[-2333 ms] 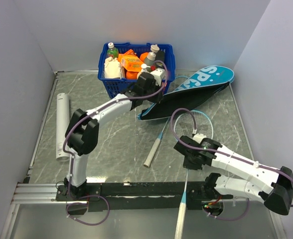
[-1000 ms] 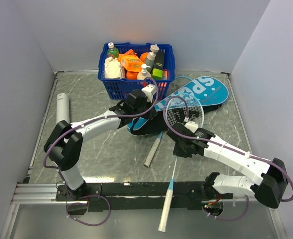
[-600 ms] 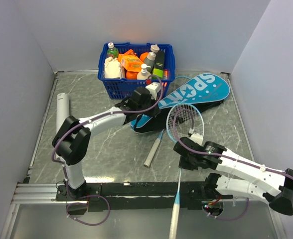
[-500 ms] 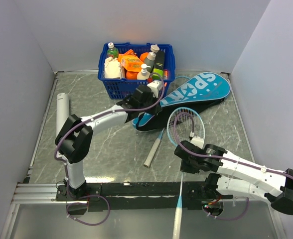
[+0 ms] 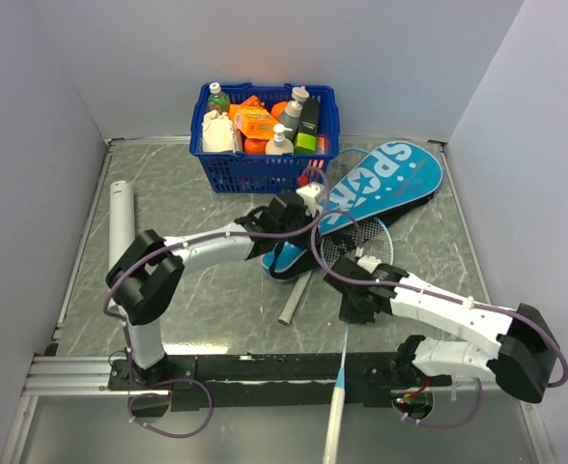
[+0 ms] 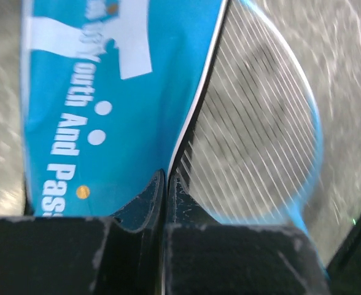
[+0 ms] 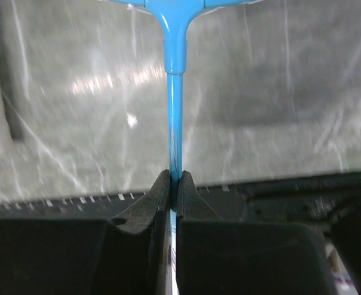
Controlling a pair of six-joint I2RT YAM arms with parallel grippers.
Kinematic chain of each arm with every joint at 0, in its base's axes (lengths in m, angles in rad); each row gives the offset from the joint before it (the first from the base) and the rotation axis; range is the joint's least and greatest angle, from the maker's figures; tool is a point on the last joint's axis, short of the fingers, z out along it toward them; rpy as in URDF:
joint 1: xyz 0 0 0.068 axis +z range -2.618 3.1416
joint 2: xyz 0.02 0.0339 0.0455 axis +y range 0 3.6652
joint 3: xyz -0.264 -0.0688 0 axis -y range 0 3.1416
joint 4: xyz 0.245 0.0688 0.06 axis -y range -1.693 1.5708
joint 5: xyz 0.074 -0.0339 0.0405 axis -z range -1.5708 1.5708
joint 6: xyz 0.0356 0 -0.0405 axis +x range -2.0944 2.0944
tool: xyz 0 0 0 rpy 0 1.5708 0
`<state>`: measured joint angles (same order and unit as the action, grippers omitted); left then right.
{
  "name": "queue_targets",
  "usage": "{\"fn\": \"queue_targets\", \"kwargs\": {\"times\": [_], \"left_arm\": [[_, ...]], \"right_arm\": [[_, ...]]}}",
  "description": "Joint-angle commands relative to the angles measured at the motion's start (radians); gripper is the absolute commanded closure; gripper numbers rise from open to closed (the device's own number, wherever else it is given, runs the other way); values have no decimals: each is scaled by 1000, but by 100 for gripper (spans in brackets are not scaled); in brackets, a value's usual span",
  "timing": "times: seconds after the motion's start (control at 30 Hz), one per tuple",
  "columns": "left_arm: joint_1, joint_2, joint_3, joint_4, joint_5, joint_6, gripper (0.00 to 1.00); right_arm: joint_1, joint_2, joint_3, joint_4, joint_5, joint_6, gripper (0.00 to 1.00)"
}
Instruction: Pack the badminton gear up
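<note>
Front and centre, the right gripper (image 7: 173,178) is clamped on the racket (image 7: 175,92) shaft, long axis running handle-near to head-far, the head just beside the case (image 5: 390,179) edge that the left gripper (image 6: 167,179) pinches tight.

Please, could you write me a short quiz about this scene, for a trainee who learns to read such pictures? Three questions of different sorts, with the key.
1. True or false: the jaws of the right gripper are shut on the pale blue shaft of a racket.
2. What do the jaws of the left gripper pinch? A) an orange pack B) the edge of the teal case C) a bottle
3. In a few words: where does the white tube lie?
Key: 1 true. 2 B. 3 Along the left side of the table.
</note>
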<state>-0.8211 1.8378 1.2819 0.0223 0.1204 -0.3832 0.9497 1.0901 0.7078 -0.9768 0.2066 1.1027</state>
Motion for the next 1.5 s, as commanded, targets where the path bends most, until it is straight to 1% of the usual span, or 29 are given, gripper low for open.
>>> {"fn": "queue_targets", "kwargs": {"times": [0.0,0.03,0.17,0.3,0.33,0.43,0.6,0.83,0.87,0.9,0.93,0.97,1.03,1.07,1.27,1.33,1.4,1.47], "left_arm": [[-68,-129,-71,64,-22,-19,99],[-88,-143,-110,67,-36,-26,99],[-122,-239,-213,88,-54,-49,99],[-160,-319,-299,102,-57,-77,99],[-167,-334,-324,97,-62,-83,99],[-199,-377,-366,84,-73,-97,99],[-262,-414,-415,77,-100,-129,99],[-312,-407,-481,108,-116,-166,99],[-317,-405,-487,113,-114,-171,99],[-322,-405,-495,119,-113,-177,99],[-325,-400,-498,122,-116,-180,99],[-325,-399,-500,125,-114,-181,99],[-326,-379,-486,117,-117,-174,99],[-326,-371,-475,114,-117,-169,99],[-326,-308,-383,93,-117,-123,99],[-326,-289,-356,87,-119,-114,99],[-326,-272,-323,82,-117,-100,99],[-326,-249,-308,84,-117,-91,99]], "right_arm": [[-150,36,32,185,-7,-179,100],[-204,47,32,217,-13,-208,100],[-320,120,59,348,-56,-346,100],[-396,214,71,496,-116,-464,100],[-410,246,73,556,-130,-480,100],[-465,312,88,631,-148,-518,100],[-575,404,157,675,-167,-543,100],[-669,528,278,693,-203,-580,100],[-675,540,291,693,-203,-595,98],[-678,554,306,702,-226,-606,93],[-680,557,309,705,-237,-612,87],[-681,557,311,707,-254,-624,78],[-680,539,302,702,-276,-627,69],[-678,527,295,695,-280,-629,63],[-678,361,214,555,-253,-630,50],[-675,268,164,521,-257,-630,49],[-671,168,113,457,-266,-612,48],[-663,107,79,379,-283,-581,48]]}}
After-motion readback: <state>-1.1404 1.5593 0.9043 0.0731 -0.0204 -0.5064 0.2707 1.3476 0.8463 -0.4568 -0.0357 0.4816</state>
